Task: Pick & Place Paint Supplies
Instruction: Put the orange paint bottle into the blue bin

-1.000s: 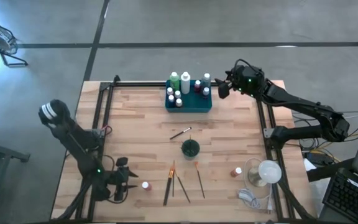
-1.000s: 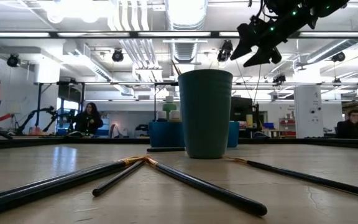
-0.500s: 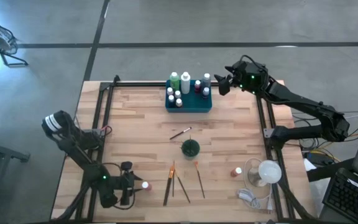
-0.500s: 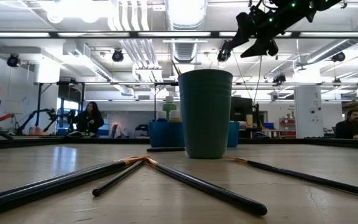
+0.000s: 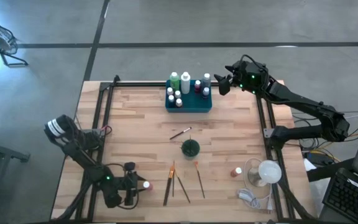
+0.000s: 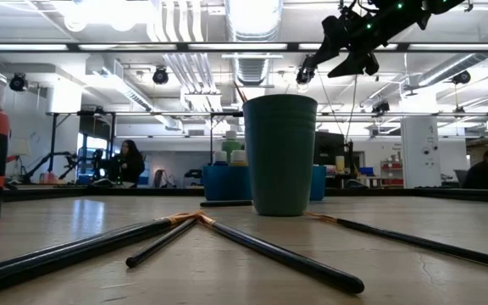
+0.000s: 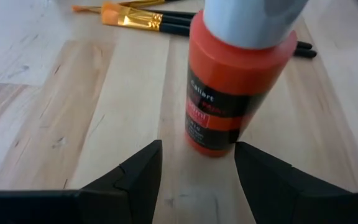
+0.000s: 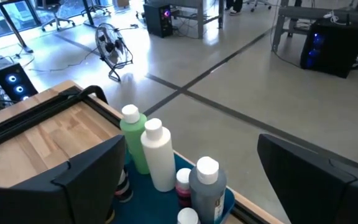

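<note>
An orange bottle (image 7: 229,81) with a white cap stands upright on its base near the table's front left, also seen as the orange bottle (image 5: 145,185). My left gripper (image 7: 197,158) is low over the table and open. Its fingers stand on either side of the bottle's foot. Several paintbrushes (image 5: 179,180) lie flat at the front middle, and one more brush (image 5: 180,132) lies behind the dark green cup (image 5: 190,148). White-capped bottles (image 5: 180,82) stand in the teal tray (image 5: 197,106) at the far edge. My right gripper (image 5: 222,84) hangs open, high beside the tray's right end. My left gripper comes at the orange bottle's lower part (image 7: 211,142) slanting down from the table's left. Its fingers (image 7: 248,163) stand very close on both sides. I cannot tell whether either finger touches the bottle.
A small red bottle (image 5: 236,171) stands at the front right, beside a clear round object (image 5: 261,173) and a white cable (image 5: 248,198). Black rails (image 5: 101,124) run along the table's left, right and far sides. A paintbrush lies between tray and cup.
My left gripper has sunk and gone toward the table's near edge and right, up to the orange bottle, still open. My right gripper has risen a little beside the tray.
</note>
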Robot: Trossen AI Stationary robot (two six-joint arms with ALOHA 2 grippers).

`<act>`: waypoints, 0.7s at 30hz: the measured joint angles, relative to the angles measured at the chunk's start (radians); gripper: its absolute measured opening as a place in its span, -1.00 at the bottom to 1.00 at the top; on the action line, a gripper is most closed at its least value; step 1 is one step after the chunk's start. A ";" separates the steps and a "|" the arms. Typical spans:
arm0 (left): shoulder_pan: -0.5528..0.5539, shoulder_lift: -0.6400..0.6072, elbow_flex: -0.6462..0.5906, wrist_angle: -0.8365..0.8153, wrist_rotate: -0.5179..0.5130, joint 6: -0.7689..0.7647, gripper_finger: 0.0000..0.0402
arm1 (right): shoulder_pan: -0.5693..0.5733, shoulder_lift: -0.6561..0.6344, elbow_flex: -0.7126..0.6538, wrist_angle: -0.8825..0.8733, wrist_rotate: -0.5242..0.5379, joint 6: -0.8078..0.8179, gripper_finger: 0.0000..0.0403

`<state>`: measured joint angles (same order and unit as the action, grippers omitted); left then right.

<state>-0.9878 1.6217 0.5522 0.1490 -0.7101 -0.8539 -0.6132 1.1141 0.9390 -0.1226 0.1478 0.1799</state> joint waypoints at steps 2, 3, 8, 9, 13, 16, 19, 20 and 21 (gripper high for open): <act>0.004 0.008 0.000 0.019 0.001 0.010 0.03 | 0.000 0.000 0.000 0.000 0.000 0.000 0.80; 0.007 0.013 0.000 0.030 0.001 0.017 0.03 | 0.000 0.000 0.000 0.000 0.000 0.000 0.80; 0.025 0.031 0.000 0.084 0.001 0.074 0.03 | 0.000 0.000 0.000 0.000 0.000 0.000 0.81; 0.030 0.032 0.000 0.088 0.001 0.080 0.03 | 0.000 0.000 0.000 0.000 0.000 0.000 0.81; 0.047 0.032 0.000 0.123 0.001 0.131 0.03 | 0.000 0.000 0.000 0.000 0.000 0.000 0.81; 0.062 0.033 0.000 0.147 0.007 0.172 0.03 | 0.000 0.000 0.000 0.001 0.000 0.000 0.81; 0.074 0.033 0.000 0.150 0.019 0.188 0.03 | 0.000 0.000 0.000 0.001 0.000 -0.001 0.81; 0.078 0.033 0.000 0.151 0.020 0.188 0.03 | 0.000 0.000 0.000 0.001 0.000 -0.002 0.81; 0.082 0.033 0.000 0.153 0.021 0.188 0.03 | 0.000 0.000 0.000 0.001 0.000 -0.002 0.81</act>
<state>-0.9054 1.6551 0.5521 0.3015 -0.6888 -0.6654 -0.6132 1.1141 0.9390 -0.1219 0.1478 0.1777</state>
